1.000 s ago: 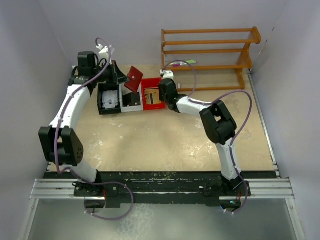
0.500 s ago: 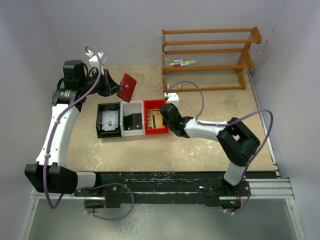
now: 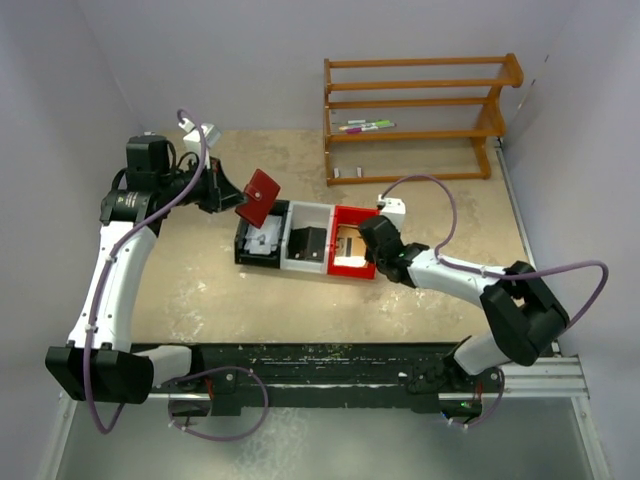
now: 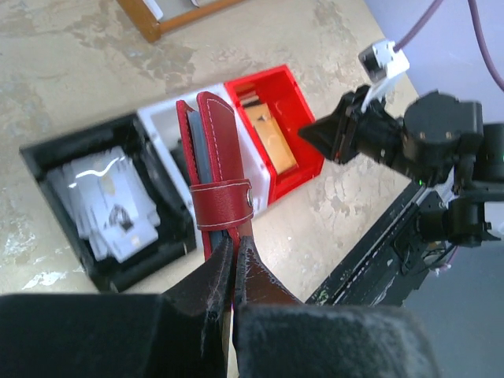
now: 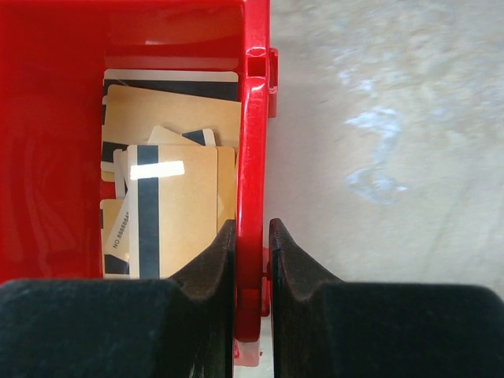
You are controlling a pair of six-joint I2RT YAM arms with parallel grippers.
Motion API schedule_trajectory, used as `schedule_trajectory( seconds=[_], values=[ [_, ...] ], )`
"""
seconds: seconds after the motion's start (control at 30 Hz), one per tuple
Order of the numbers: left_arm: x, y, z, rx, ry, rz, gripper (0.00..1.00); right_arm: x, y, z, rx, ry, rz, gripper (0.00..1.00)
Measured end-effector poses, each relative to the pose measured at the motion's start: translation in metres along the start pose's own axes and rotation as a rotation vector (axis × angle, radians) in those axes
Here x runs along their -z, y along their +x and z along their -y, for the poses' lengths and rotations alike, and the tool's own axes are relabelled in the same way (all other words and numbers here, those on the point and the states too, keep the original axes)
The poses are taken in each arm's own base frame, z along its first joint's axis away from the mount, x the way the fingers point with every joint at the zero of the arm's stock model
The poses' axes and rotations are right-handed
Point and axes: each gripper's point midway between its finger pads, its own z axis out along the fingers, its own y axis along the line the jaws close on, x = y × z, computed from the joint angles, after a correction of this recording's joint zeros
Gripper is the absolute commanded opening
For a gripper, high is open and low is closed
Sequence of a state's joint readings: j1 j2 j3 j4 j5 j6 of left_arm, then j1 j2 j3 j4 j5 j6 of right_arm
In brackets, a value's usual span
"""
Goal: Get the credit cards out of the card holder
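Gripping the closed card holder (image 4: 219, 185) by its lower edge, the L tool (image 4: 232, 256) had both fingers pinched tight on the maroon cover, w/ the red strap wrapped across it. The holder was held up off the bench (image 3: 250, 300), over the black bin (image 3: 255, 262) & white bin (image 3: 305, 267). The R tool (image 5: 252, 236) was clamped on the right wall of the red bin (image 5: 253, 118), one finger inside, one outside. Credit cards (image 5: 177, 197), tan w/ dark stripes, lay piled in that red bin. The 3 bins sat in a row, side by side.
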State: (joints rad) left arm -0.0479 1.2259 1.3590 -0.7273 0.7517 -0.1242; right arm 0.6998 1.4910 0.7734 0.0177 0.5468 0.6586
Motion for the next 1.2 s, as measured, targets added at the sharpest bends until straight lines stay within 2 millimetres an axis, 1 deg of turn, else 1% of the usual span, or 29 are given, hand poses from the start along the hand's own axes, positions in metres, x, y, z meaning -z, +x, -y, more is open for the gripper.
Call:
schedule_trajectory(
  seconds=[0.1,0.2,0.27,0.4,0.6,0.83,1.0,1.17,1.2],
  values=[
    [0.001,0.003,0.003,-0.015,0.019,-0.012,0.00,-0.007,-0.007,0.022,-0.026,0.053,-0.002,0.00],
    [0.002,0.006,0.008,-0.033,0.036,-0.014,0.00,-0.011,-0.012,0.034,-0.027,0.087,-0.005,0.00],
    [0.004,0.008,0.011,-0.035,0.046,-0.015,0.00,-0.013,-0.014,0.038,-0.009,0.101,-0.013,0.00],
    [0.009,0.011,0.017,-0.042,0.061,-0.009,0.00,-0.018,-0.017,0.038,0.023,0.084,-0.025,0.00],
    [0.017,0.011,0.028,-0.074,0.080,0.014,0.00,-0.025,-0.018,0.034,0.067,0.002,-0.062,0.00],
    [0.017,0.011,0.029,-0.081,0.085,0.015,0.00,-0.035,-0.024,0.012,0.128,-0.096,-0.088,0.00],
    [0.016,0.012,0.027,-0.074,0.084,0.009,0.00,-0.031,-0.022,0.010,0.153,-0.123,-0.088,0.00],
    [0.017,0.012,0.029,-0.059,0.089,0.010,0.00,-0.015,-0.015,0.018,0.174,-0.117,-0.125,0.00],
    [0.017,0.011,0.030,-0.055,0.090,0.012,0.00,-0.011,-0.013,0.019,0.176,-0.116,-0.133,0.04]
  ],
)
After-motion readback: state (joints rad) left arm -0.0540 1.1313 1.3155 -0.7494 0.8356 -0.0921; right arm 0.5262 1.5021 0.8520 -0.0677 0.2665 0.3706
